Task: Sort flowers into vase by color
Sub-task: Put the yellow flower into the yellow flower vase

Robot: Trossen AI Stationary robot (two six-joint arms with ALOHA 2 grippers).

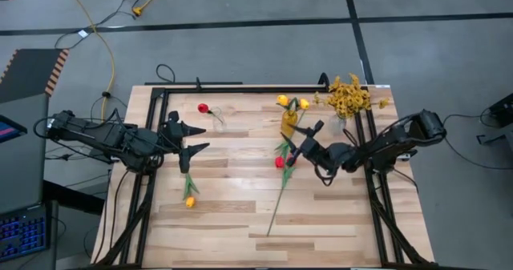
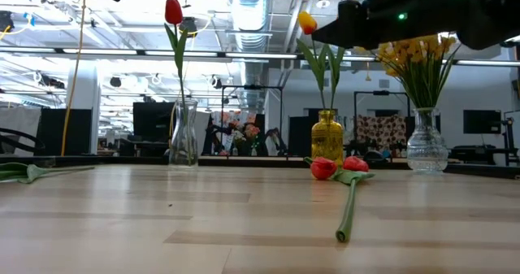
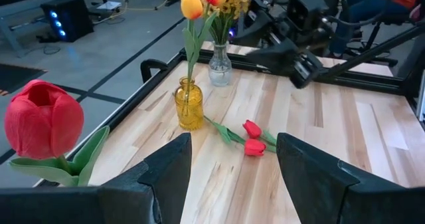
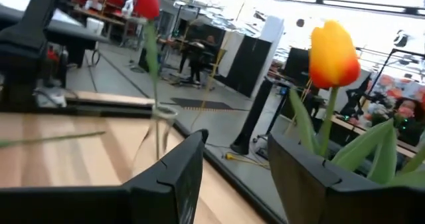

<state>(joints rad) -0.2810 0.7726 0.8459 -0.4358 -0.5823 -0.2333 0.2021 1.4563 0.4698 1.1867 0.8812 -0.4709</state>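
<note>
A red tulip (image 1: 203, 108) stands in a clear vase (image 2: 184, 132) at the far left. Two yellow-orange tulips (image 1: 292, 102) stand in an amber vase (image 3: 189, 104). Mustard-yellow blossoms (image 1: 349, 96) fill a second clear vase (image 2: 426, 141) at the far right. Two red tulips (image 1: 280, 162) lie mid-table, and their heads (image 2: 333, 167) rest on the wood. A yellow-orange tulip (image 1: 190, 199) lies near the left side. My right gripper (image 1: 303, 140) hovers open well above the table beside the amber vase, with nothing between its fingers (image 4: 179, 177). My left gripper (image 1: 191, 139) waits open at the left.
A black frame (image 1: 240, 87) runs along the table's far edge and down both sides. The long stem (image 1: 275, 206) of the lying red tulips reaches toward the near edge. Bare wood lies between the two arms and along the near edge.
</note>
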